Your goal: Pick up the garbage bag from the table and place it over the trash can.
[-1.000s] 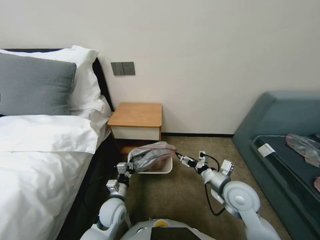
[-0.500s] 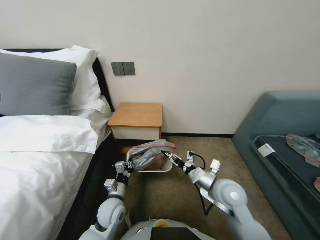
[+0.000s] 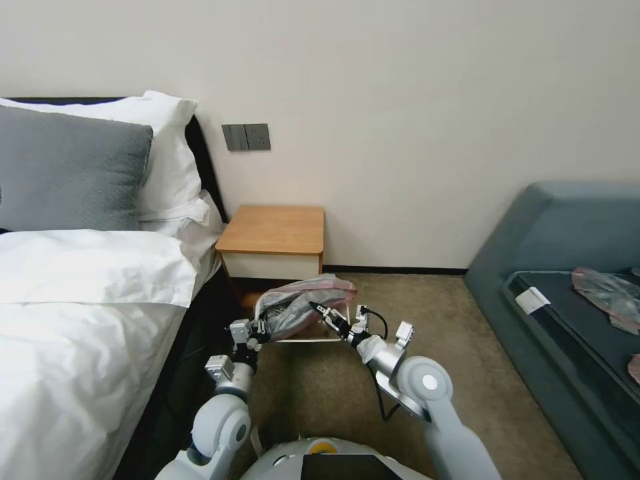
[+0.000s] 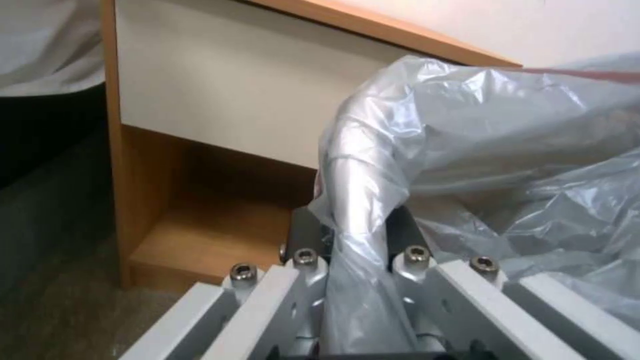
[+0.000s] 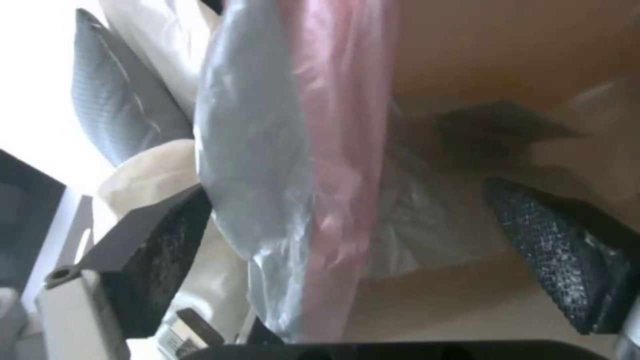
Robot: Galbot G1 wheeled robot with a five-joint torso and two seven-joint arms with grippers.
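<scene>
The garbage bag [image 3: 303, 303], wrinkly grey plastic with a pink rim, hangs bunched over the trash can [image 3: 303, 341], of which a strip of cream rim shows on the floor in front of the table [image 3: 273, 230]. My left gripper [image 3: 257, 329] is shut on the bag's left edge; in the left wrist view the plastic [image 4: 353, 200] is pinched between the fingers [image 4: 403, 230]. My right gripper [image 3: 319, 308] reaches in at the bag's front middle and is open. In the right wrist view the pink rim [image 5: 340, 150] hangs between its spread fingers [image 5: 160, 250].
A bed [image 3: 80, 300] with white sheets runs along the left, close to my left arm. A blue-grey sofa [image 3: 567, 267] at the right holds pinkish plastic pieces [image 3: 610, 293] and a white card [image 3: 533, 300]. Brown carpet [image 3: 347, 393] lies open between them.
My right gripper has moved left, from beside the bag's right end to the bag's front middle. The left gripper keeps its hold and has barely shifted.
</scene>
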